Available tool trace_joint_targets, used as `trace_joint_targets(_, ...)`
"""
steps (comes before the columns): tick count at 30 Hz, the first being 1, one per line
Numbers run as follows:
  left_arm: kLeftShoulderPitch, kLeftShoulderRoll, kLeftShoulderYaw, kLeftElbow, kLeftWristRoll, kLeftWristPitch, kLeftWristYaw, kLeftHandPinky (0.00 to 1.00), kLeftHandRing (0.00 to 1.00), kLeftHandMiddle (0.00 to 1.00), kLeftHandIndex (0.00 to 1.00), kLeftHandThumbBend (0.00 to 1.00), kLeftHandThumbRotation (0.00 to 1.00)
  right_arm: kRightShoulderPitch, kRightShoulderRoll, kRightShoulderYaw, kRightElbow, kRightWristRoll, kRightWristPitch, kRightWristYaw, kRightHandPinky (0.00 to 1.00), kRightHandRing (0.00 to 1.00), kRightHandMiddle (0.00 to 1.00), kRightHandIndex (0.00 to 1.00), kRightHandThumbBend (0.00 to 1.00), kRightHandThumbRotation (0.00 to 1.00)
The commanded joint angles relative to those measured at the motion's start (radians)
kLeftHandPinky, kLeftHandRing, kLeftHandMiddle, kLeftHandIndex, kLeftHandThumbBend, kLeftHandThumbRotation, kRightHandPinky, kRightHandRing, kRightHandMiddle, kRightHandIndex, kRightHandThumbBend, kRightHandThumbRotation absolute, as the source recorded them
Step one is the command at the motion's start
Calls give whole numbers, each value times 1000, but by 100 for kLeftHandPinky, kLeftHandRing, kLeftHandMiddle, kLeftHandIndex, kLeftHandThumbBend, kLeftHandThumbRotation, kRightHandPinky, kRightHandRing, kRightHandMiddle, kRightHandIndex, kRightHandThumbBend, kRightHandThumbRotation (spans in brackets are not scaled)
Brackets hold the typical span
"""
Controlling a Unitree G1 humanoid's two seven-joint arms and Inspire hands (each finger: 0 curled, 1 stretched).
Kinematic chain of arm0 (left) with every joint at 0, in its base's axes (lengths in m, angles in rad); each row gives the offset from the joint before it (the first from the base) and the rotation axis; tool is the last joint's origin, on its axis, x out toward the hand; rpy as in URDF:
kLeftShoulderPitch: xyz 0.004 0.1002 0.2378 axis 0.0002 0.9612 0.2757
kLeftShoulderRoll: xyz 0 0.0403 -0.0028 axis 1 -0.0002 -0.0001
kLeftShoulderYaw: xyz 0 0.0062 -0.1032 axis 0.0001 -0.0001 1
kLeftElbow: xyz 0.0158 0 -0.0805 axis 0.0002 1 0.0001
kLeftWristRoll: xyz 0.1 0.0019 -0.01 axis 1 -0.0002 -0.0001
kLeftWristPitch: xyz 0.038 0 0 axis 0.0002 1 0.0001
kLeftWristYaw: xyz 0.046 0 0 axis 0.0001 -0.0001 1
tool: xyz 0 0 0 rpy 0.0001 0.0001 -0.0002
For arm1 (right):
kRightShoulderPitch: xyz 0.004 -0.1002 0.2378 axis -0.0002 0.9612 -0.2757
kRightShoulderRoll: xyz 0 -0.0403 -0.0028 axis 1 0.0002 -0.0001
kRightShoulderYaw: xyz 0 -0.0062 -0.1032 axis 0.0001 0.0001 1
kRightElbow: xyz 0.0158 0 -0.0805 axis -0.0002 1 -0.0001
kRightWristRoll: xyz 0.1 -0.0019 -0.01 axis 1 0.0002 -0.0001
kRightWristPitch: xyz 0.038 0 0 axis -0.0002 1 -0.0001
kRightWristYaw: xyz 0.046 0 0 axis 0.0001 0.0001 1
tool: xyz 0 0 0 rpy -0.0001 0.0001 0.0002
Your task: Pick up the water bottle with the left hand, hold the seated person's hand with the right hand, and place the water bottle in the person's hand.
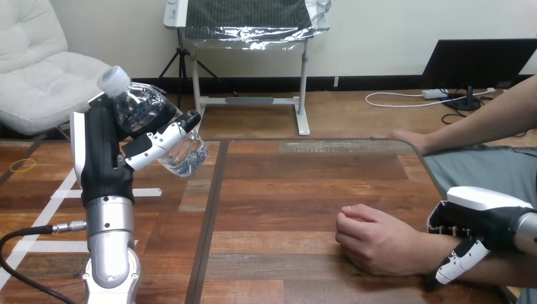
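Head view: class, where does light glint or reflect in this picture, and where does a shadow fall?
In the head view, bright highlights glint on the crumpled clear plastic water bottle gripped in the left hand; in the same view a pale sheen lies on the brown wooden table at its far edge, and a faint shadow edges the person's hand resting on it.

No legible writing

Nothing can be read: the clear water bottle (140, 104) shows only crinkled plastic and a white cap, with no print that can be made out, and the wooden worktop (285, 190) carries no readable mark or number.
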Motion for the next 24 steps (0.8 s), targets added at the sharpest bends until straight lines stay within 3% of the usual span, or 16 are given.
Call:
trace_joint_targets(1, -87, 7, 4, -51, 5, -22, 8, 25, 31, 37, 41, 62, 0, 27, 44, 36, -2, -3, 24, 34, 28, 36, 46, 47, 91, 27)
trace_joint_targets(24, -87, 6, 7, -48, 5, -22, 7, 25, 31, 37, 41, 62, 0, 43, 42, 14, -57, 30, 60, 77, 32, 41, 50, 55, 97, 15)
